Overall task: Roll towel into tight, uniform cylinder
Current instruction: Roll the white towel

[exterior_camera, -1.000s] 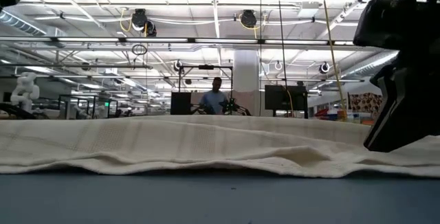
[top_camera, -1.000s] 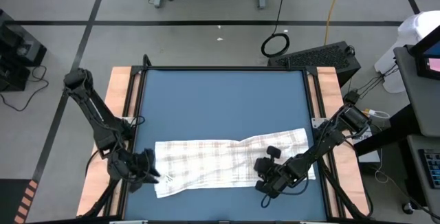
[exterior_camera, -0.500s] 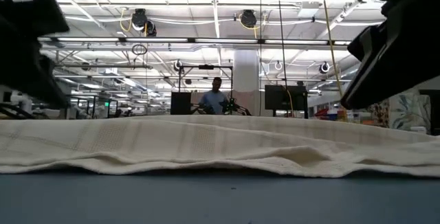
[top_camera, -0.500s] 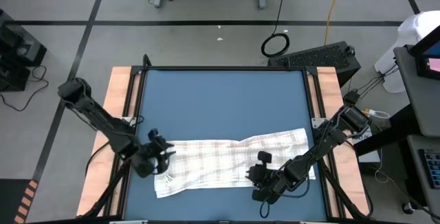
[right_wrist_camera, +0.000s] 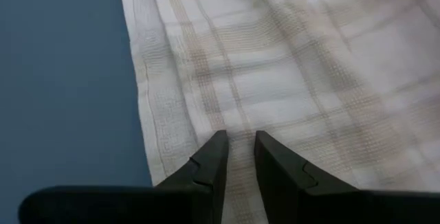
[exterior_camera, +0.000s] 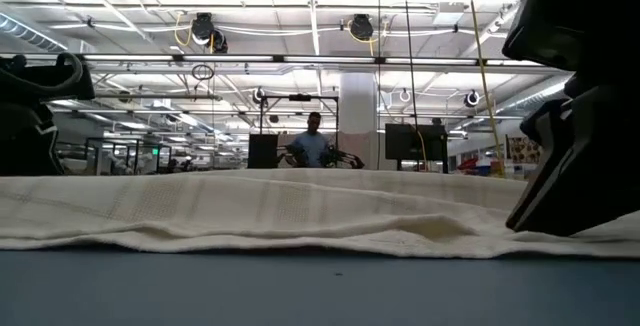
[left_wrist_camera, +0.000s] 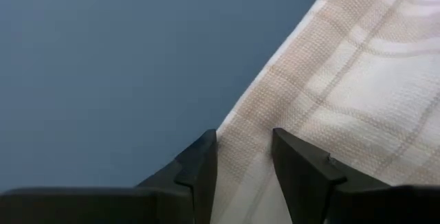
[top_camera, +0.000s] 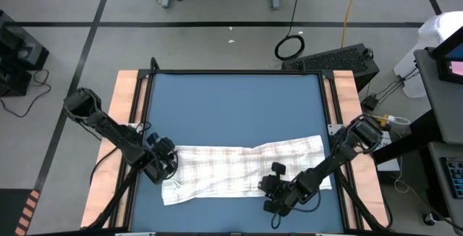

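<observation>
The white towel (top_camera: 246,167) with faint checked lines lies spread flat as a long strip across the near part of the blue mat (top_camera: 231,106). My left gripper (top_camera: 165,167) is at the towel's left end; its open fingers stand either side of the end's edge (left_wrist_camera: 237,124). My right gripper (top_camera: 269,187) is over the towel's near long edge, right of the middle. It points down, its fingers a narrow gap apart (right_wrist_camera: 240,152) over flat cloth. In the low view the right gripper (exterior_camera: 570,166) reaches down to the towel (exterior_camera: 300,211). My left gripper comes down over the towel's left end edge (left_wrist_camera: 237,124); I cannot tell whether its fingertips touch the cloth. My right gripper comes from above onto the towel a little inside its near long edge (right_wrist_camera: 206,114). The cloth between the fingers lies flat on the mat; I cannot tell whether they touch it.
The mat's wooden side rails (top_camera: 126,120) run along both sides. Bare blue mat lies beyond the towel toward the far edge. In the low view a person (exterior_camera: 315,141) stands far back in the room.
My left gripper has moved from beside the towel's near left corner toward the far edge and the right, onto the towel's left end, and has turned. My right gripper has shifted a little toward the left and near edges. The towel has stayed flat.
</observation>
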Controlling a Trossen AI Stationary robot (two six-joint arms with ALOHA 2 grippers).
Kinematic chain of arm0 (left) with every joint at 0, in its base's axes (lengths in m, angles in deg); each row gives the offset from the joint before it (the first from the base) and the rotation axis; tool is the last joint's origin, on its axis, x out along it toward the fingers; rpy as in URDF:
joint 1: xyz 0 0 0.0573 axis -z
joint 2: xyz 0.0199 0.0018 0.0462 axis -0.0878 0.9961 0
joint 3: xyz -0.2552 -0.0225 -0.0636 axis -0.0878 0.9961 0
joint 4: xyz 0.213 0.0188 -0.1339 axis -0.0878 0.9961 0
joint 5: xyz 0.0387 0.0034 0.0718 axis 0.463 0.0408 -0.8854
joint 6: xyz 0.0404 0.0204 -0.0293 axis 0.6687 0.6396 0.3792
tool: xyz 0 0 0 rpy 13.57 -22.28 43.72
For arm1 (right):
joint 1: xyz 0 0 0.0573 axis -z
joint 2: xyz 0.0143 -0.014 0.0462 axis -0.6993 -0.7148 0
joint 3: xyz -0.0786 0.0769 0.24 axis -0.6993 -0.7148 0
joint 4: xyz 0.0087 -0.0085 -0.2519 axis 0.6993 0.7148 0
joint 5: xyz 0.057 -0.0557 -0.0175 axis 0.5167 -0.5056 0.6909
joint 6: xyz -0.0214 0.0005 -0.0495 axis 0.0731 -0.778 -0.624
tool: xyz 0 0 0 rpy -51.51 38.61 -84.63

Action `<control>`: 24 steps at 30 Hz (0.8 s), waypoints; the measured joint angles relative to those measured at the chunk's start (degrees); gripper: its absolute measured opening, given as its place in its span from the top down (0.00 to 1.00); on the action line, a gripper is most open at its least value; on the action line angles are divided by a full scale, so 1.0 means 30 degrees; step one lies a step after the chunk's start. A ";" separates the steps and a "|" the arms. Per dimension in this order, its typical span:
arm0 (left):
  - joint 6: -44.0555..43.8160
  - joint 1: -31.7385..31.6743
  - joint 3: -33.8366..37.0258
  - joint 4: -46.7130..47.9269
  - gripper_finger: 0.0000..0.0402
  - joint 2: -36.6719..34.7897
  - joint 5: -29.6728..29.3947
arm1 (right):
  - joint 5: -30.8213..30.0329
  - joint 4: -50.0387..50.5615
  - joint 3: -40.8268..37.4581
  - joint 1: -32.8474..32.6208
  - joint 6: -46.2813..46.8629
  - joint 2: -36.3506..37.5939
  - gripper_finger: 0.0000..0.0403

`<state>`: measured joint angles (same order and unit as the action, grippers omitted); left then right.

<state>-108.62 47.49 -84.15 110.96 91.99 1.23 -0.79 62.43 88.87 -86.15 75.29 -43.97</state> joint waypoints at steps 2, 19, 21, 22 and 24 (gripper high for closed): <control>0.0164 0.0022 -0.0161 0.0136 0.64 -0.0255 0.0018 | -0.0013 0.0166 0.0000 -0.0216 0.0510 -0.0016 0.83; 0.1766 -0.0007 -0.2580 0.2342 0.64 -0.2424 -0.0721 | -0.5345 -0.3869 -0.0066 -0.1154 -0.2883 0.1397 0.83; 0.2246 -0.0024 -0.2436 0.2090 0.64 -0.2069 -0.0821 | -0.5493 -0.5700 -0.0094 -0.0961 -0.4627 0.0806 0.83; 0.2326 -0.0036 -0.2320 0.2048 0.64 -0.1814 -0.0917 | -0.5411 -0.6842 -0.0095 -0.0808 -0.5386 0.0492 0.83; 0.2318 -0.0044 -0.1897 0.2039 0.64 -0.1331 -0.1016 | -0.5313 -0.8639 -0.0087 -0.0470 -0.6701 -0.0175 0.83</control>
<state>-101.67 47.36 -89.84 117.08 88.00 -1.82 -16.73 36.52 88.60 -87.56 55.19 -44.50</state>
